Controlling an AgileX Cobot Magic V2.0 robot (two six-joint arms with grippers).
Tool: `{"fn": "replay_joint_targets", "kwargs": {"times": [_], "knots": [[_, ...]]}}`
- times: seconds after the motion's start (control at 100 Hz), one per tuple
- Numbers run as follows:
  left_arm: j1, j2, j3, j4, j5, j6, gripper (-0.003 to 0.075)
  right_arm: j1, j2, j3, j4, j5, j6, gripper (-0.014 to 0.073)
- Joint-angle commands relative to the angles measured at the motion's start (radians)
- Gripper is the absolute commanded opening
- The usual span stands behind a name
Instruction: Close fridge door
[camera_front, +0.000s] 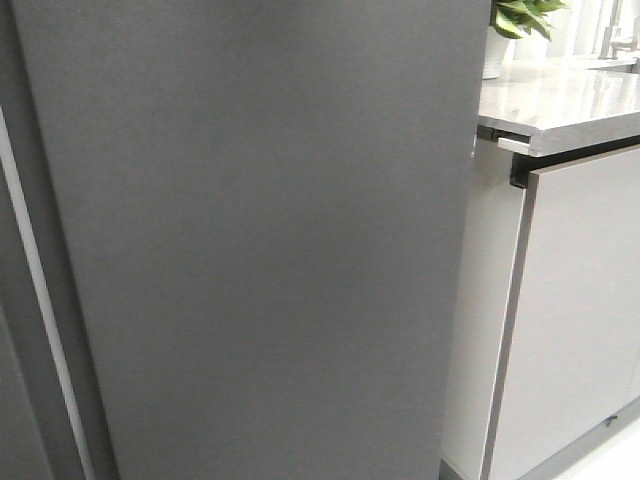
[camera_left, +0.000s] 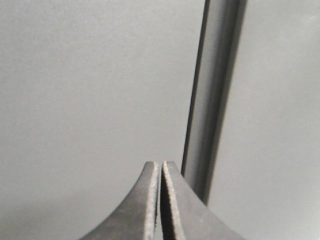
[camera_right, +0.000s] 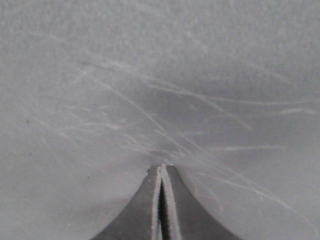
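Pressing together, both arms' fingers (camera_right: 162, 170) sit narrow against the fridge door (camera_front: 260, 240).

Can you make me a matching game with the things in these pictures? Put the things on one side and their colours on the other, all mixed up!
Things:
1. fridge door
2. plant
3. cabinet front
4. countertop

Colours:
A. green
B. glossy light grey
C. pale, speckled stone
D. matte dark grey

Right pairs: 1-D, 2-A, 3-B, 4-C
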Motion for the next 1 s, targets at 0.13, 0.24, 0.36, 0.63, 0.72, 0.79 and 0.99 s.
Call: {"fn": "replay_joint_targets", "kwargs": {"times": [0.13, 0.24, 0.36, 0.63, 0.72, 0.79, 0.99], "knots": [[-0.001, -0.023, 0.040, -0.006, -0.083, -0.002, -0.0020, -0.036, -0.073, -0.014, -0.049, -0.070, -0.009, -0.0071], [-0.001, -0.023, 0.040, -0.006, -0.083, -0.002, -0.0020, -0.059, -0.143, 0.057, -0.083, -0.087, -0.009, -0.0071], [-0.001, -0.023, 0.040, -0.006, -0.083, -0.002, -0.0020, -0.100, -0.248, 0.187, -0.094, -0.133, -0.009, -0.0071], [-0.001, -0.023, 0.040, -0.006, -0.083, -0.002, -0.0020, -0.207, -0.566, 0.483, -0.234, -0.111, -0.009, -0.0071], [-0.001, -0.023, 0.040, -0.006, -0.083, -0.002, -0.0020, -0.250, -0.696, 0.586, -0.278, -0.092, -0.009, -0.0071], [-0.001, -0.023, 0.040, -0.006, -0.083, -0.002, -0.0020, -0.288, -0.800, 0.678, -0.299, -0.089, -0.009, -0.0071], [-0.001, -0.023, 0.040, -0.006, -0.083, -0.002, -0.0020, -0.406, -1.090, 0.961, -0.301, -0.089, -0.009, -0.0071]]}}
